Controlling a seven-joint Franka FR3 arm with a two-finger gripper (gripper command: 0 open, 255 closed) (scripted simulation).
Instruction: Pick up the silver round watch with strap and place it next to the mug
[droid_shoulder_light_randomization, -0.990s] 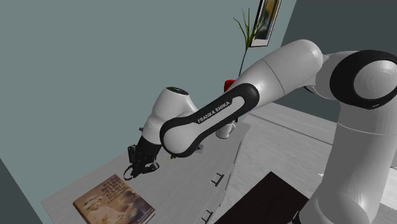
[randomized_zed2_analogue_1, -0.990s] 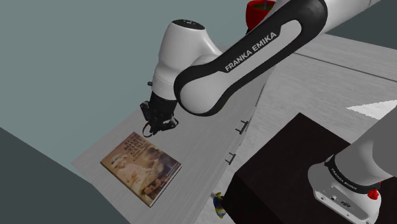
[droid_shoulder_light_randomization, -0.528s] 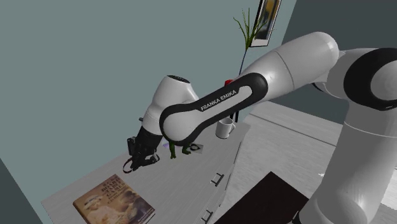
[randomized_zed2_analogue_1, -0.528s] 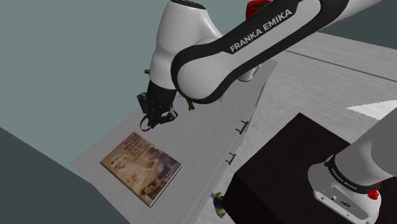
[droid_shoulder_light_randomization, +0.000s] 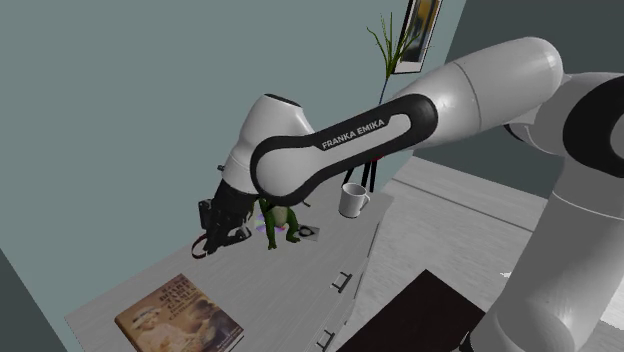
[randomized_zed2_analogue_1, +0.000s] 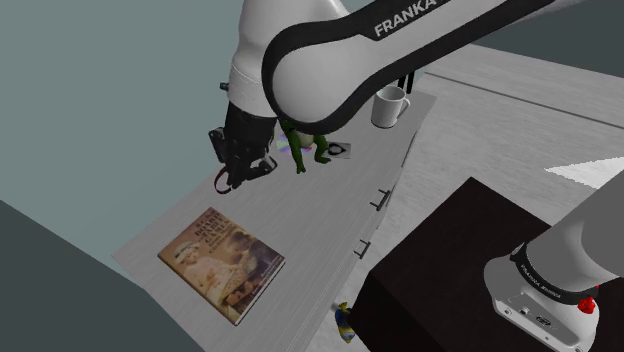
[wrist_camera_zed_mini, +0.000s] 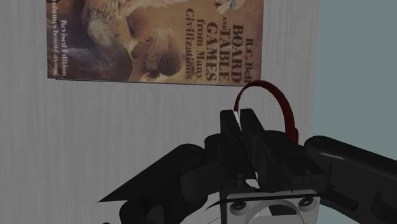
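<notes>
A watch with a thin dark-red strap (wrist_camera_zed_mini: 275, 90) is held, seemingly pinched, in the black two-finger gripper (wrist_camera_zed_mini: 239, 121), whose jaws are nearly shut, above a pale grained countertop (wrist_camera_zed_mini: 127, 140).

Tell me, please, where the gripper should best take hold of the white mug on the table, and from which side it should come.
Probably the rim wall of the mug, from above: it stands upright with its mouth open, so one finger can go inside. Choose the side away from the handle. First the gripper, now shut on the watch, must be free.
</notes>
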